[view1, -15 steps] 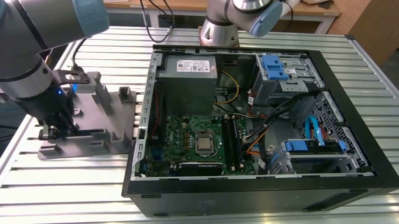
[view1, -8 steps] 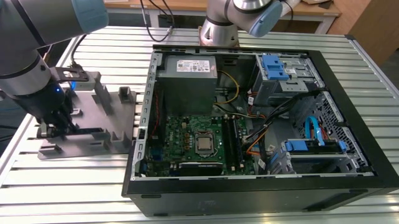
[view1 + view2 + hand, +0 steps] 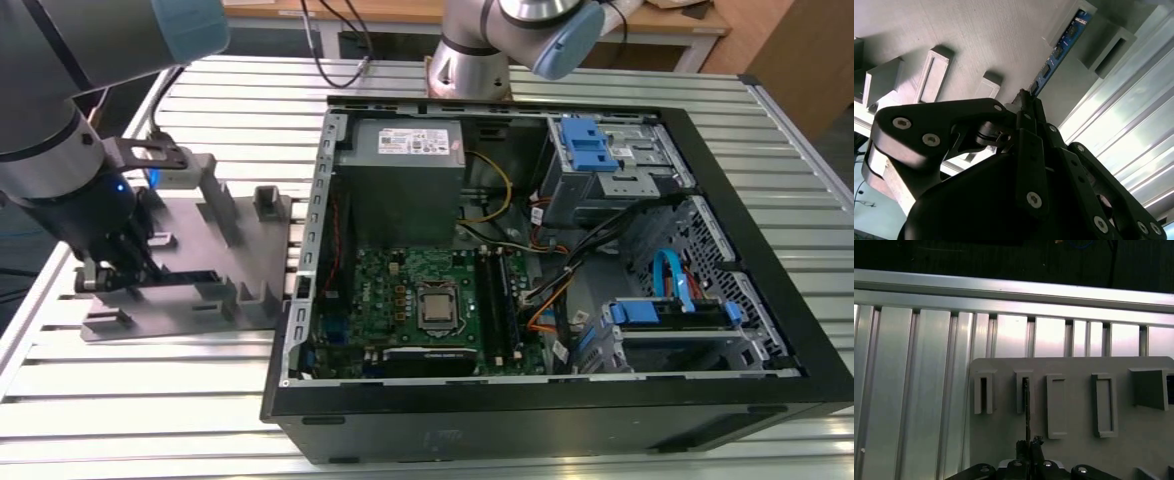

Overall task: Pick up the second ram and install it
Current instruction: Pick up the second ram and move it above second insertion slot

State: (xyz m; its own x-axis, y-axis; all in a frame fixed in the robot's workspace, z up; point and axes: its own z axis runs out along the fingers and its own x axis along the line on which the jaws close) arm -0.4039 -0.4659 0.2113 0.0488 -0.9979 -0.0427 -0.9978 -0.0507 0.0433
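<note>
The gripper [image 3: 1025, 98] seemingly clamps the second ram [image 3: 1059, 50] in the grey plate [image 3: 979, 35].

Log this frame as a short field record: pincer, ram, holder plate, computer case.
pincer: shut on the second ram, low over the grey plate
second ram: standing on edge in the grey plate
grey plate: on the slotted table, to the exterior view's left of the computer case
computer case: open, green motherboard exposed
</note>
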